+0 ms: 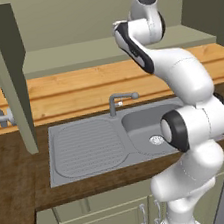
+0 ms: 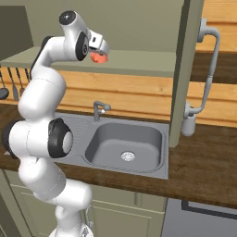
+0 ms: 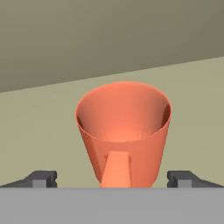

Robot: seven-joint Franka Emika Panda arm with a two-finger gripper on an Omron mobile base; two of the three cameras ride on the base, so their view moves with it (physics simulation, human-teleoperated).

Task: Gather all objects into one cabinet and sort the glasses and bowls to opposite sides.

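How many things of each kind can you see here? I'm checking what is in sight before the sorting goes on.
Salmon-orange cup with a side handle, upright on the pale green cabinet shelf, between the open gripper fingertips: 1
Grey steel sink with drainboard: 1
Grey tap: 1
Olive-green open cabinet doors: 2
Total: 5

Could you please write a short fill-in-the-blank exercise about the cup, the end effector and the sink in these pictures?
1. The salmon-orange cup with a side handle stands on the pale green ____ of the cabinet.
2. The end effector has its jaws ____, one fingertip on each side of the cup.
3. The grey metal sink is set into a dark ____ counter.

Missing words: shelf; open; wooden
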